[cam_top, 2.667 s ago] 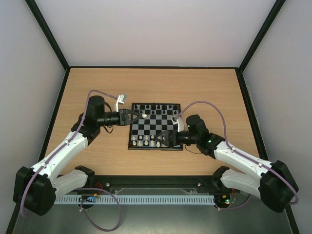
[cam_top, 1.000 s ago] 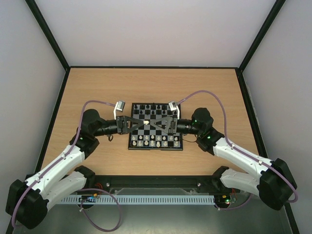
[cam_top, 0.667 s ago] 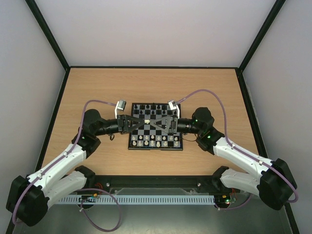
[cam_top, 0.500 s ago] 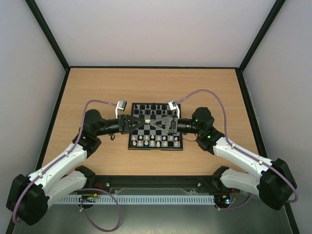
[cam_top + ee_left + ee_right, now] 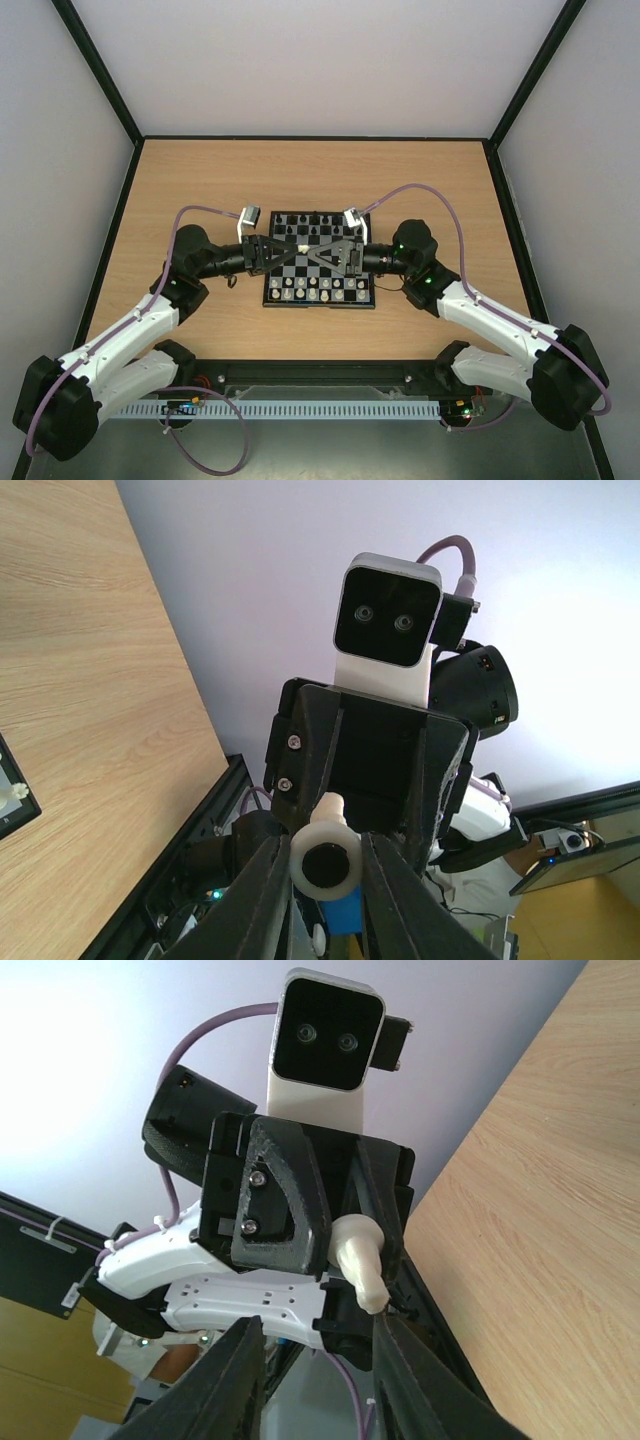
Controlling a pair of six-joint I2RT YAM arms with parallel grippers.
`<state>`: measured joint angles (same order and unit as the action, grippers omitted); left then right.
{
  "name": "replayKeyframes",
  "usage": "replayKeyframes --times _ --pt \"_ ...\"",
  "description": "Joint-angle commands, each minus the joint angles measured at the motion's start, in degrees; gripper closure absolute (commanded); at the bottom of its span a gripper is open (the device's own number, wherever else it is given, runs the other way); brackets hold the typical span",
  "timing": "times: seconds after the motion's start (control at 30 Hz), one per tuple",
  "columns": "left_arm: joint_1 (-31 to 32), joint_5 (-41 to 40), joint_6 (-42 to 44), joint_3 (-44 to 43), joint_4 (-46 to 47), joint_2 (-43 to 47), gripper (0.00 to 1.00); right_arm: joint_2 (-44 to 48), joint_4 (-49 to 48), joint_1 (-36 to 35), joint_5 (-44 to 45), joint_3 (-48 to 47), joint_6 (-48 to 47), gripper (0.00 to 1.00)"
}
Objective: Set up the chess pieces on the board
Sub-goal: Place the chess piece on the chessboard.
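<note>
The board (image 5: 318, 303) lies mid-table, with white chess pieces (image 5: 318, 293) along its near rows and black ones (image 5: 318, 220) along the far rows. Above it my two grippers meet tip to tip. My left gripper (image 5: 298, 250) is shut on a white piece (image 5: 301, 247). In the left wrist view its round base (image 5: 325, 858) sits clamped between my fingers. In the right wrist view the same piece (image 5: 362, 1265) points toward my right gripper (image 5: 315, 1330), which is open. The piece's tip lies close to that gripper's right finger (image 5: 400, 1360).
Bare wooden tabletop (image 5: 200, 180) surrounds the board, edged by a black frame and pale walls. Each arm's cable loops beside its wrist. The right arm's wrist camera (image 5: 388, 610) faces my left gripper at close range.
Since the earliest frame my left gripper has carried the white piece in over the board and my right gripper has risen to meet it. Over the last second almost nothing has moved.
</note>
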<state>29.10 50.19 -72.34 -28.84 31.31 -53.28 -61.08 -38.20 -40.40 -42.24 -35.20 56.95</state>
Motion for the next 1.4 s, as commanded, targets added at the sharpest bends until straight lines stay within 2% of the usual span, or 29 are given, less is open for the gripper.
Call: replayKeyframes --times 0.0,0.57,1.17,1.37 --pt "0.34 0.41 -0.19 0.17 1.63 0.03 0.88 2.67 3.09 0.26 1.4 -1.2 -3.02 0.62" --pt "0.34 2.15 -4.08 1.56 5.21 -0.06 0.87 -1.55 -0.67 0.24 0.7 -2.77 -1.84 0.62" --pt "0.34 1.94 -4.47 2.17 6.26 -1.05 0.87 -3.52 -2.84 0.18 -1.67 -3.26 -0.83 0.72" --pt "0.33 1.88 -4.37 2.25 6.47 -1.38 0.87 -3.52 -3.03 0.15 -2.07 -2.92 -0.7 0.79"
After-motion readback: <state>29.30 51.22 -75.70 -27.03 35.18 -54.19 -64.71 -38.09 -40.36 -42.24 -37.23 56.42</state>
